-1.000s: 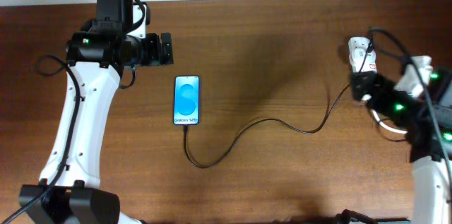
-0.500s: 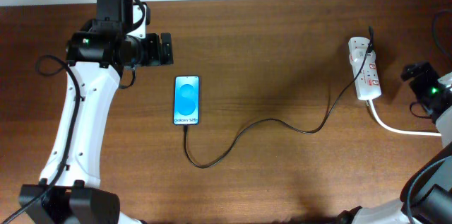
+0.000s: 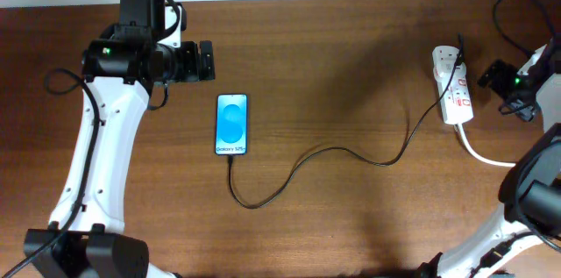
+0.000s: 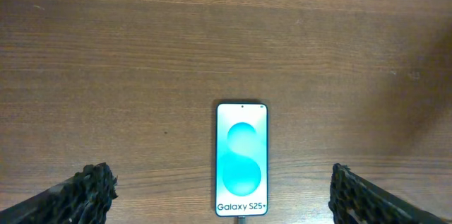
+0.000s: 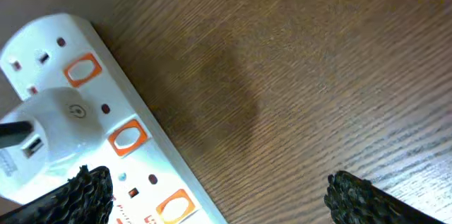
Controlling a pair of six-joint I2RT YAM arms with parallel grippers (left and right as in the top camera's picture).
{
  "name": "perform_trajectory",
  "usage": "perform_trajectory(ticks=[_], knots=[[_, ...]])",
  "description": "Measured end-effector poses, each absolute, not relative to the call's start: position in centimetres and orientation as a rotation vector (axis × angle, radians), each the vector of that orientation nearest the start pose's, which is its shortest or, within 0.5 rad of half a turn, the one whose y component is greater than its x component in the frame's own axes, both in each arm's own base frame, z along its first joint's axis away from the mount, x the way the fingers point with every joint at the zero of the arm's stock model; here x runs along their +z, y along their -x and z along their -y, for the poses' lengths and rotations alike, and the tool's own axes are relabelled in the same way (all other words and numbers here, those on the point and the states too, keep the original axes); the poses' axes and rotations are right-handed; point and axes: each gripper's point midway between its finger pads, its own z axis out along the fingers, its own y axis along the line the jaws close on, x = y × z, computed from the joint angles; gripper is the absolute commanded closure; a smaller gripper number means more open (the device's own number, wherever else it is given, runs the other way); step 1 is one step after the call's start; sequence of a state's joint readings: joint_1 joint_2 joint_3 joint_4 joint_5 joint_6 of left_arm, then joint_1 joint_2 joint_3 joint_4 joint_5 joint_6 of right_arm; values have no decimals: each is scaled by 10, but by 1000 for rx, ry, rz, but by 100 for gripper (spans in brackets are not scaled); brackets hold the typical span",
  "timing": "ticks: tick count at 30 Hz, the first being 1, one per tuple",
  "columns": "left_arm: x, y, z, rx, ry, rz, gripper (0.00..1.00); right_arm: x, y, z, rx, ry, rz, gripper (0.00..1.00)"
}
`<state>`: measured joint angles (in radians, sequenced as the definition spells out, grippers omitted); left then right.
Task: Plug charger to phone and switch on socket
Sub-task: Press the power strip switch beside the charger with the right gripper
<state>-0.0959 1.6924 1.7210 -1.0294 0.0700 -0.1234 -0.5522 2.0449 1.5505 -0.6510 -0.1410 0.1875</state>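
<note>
Just beside socket point(image 3: 453, 84), right gripper point(image 5: 219, 187) gapes wide, empty; left gripper point(image 4: 222, 190) same, nr phone point(image 4: 242, 159).

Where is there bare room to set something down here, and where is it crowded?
Bare wood: the stretch between the phone and the socket, on the charger's far side. Crowded: the right edge, around the socket and the right tool.

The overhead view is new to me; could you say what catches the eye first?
The phone, its screen bright blue, stands out left of centre on the brown table. The thin black charger snakes from the phone's lower end to the white socket near the right edge.
</note>
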Motion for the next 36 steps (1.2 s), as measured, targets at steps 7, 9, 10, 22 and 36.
perform_trajectory(ticks=[7,9,10,22,36], knots=[[236,-425,53,-172,9,-2577,1,60,-431,230,-26,-904,-2553,2],[236,-425,53,-172,9,-2577,1,52,-432,230,-21,-935,-2555,2],[236,-425,53,-172,9,-2577,1,45,-431,229,-14,-957,-2563,2],[236,-425,53,-172,9,-2577,1,26,-444,222,66,-1144,-2484,2],[236,-425,53,-172,9,-2577,1,20,-446,215,30,-1146,-2499,2]])
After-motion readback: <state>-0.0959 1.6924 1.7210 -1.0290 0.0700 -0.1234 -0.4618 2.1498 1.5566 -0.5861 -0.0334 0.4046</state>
